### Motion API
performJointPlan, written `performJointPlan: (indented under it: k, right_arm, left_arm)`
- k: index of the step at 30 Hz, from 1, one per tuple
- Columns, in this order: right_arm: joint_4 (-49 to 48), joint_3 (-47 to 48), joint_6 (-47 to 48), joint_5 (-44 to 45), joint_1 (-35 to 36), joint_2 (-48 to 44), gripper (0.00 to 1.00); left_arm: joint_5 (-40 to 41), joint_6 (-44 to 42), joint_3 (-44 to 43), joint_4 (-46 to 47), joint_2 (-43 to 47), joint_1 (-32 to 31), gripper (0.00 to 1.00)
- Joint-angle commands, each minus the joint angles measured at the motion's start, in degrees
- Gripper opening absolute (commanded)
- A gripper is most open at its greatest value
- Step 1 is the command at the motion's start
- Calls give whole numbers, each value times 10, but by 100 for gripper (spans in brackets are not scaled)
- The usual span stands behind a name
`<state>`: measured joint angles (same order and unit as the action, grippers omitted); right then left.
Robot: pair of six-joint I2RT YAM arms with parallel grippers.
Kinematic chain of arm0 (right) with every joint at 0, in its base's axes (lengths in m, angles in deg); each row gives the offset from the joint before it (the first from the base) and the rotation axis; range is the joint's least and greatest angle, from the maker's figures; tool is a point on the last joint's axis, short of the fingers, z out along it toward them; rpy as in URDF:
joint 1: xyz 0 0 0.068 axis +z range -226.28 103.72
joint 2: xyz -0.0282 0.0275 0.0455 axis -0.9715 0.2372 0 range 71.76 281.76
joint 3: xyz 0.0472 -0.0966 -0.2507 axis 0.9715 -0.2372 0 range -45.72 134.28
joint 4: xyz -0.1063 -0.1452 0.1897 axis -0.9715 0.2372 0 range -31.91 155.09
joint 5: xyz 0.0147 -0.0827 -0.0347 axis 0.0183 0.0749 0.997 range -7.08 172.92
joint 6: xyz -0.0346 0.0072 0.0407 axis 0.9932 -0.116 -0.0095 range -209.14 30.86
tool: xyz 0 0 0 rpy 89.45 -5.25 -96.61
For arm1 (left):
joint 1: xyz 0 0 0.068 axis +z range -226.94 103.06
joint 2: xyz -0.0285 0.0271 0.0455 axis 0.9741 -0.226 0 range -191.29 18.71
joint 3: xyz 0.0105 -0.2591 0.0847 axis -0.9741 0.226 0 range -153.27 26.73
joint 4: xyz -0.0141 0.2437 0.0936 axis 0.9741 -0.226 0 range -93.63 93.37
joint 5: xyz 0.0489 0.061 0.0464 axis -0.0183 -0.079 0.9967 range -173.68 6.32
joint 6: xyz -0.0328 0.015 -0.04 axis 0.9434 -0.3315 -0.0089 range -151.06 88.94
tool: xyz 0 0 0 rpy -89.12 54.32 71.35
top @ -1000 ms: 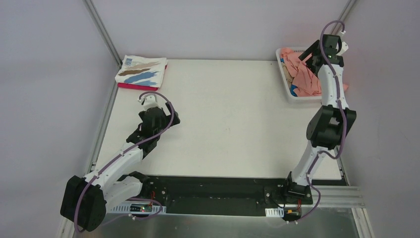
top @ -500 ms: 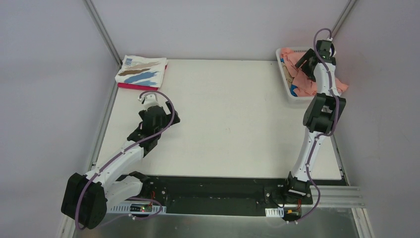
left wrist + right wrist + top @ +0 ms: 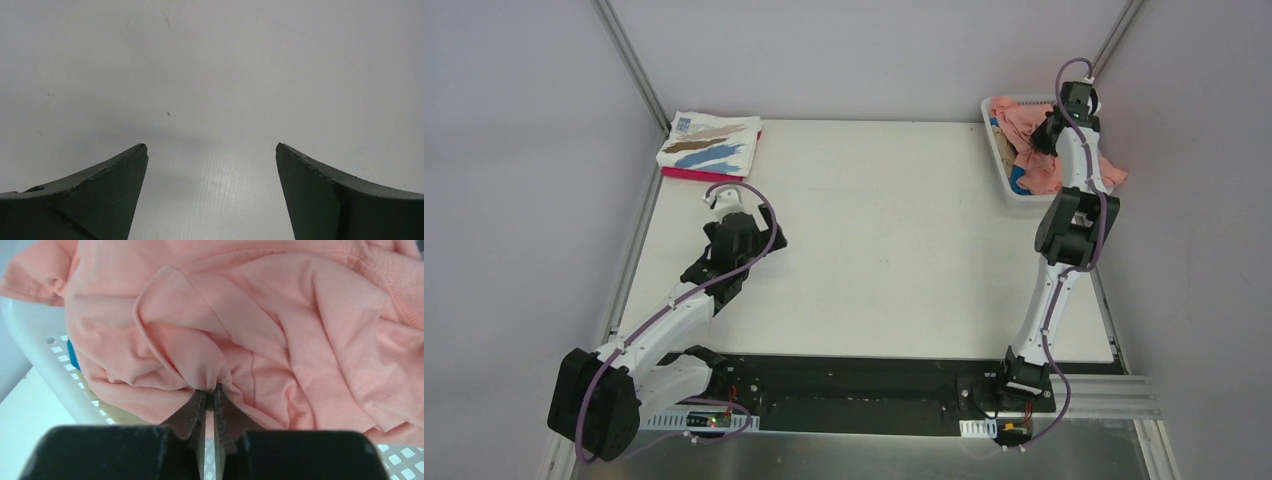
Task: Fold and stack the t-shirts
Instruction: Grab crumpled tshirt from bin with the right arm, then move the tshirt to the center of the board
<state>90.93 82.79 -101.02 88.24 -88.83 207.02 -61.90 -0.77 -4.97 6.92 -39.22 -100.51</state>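
Your right tool (image 3: 210,390) is pinched almost closed on a ridge of the salmon-pink tee (image 3: 280,315), with a fold of cloth gathered between its two fingers. In the wrist view the bulk of that tee spreads away from the tool toward 12 and 2 o'clock. It is heaped in the white basket (image 3: 30,340), which sits at the 1 o'clock corner of the bench (image 3: 884,230) in the top view. The tee is bunched, so no long axis can be read, and part of it hangs over the basket's right rim.

A bright blue tee (image 3: 1018,183) shows beneath it at the basket's near end (it may drag along on a lift). Bare bench lies toward 8 o'clock from the basket. I judge the pull must go up over the basket wall first, then that way.

Your left tool (image 3: 211,147) is spread wide and holds nothing. It hangs over bare bench, well apart from the basket, so the right arm is much the nearer. At 11 o'clock the brushstroke tee (image 3: 709,143) lies folded on a magenta tee (image 3: 699,176).
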Motion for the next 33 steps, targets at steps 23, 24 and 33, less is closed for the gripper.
performJointPlan:
  k: [23,24,33]
  right_arm:
    - [-107,-1,-61,-191,116,-446,0]
    - [-106,-4,-62,-207,136,-459,0]
    - [-119,-88,-53,-283,321,-524,0]
  left_arm:
    - [-2,24,42,-25,185,1,99]
    - [2,27,44,-31,191,1,99]
    - [17,55,43,-79,227,1,99]
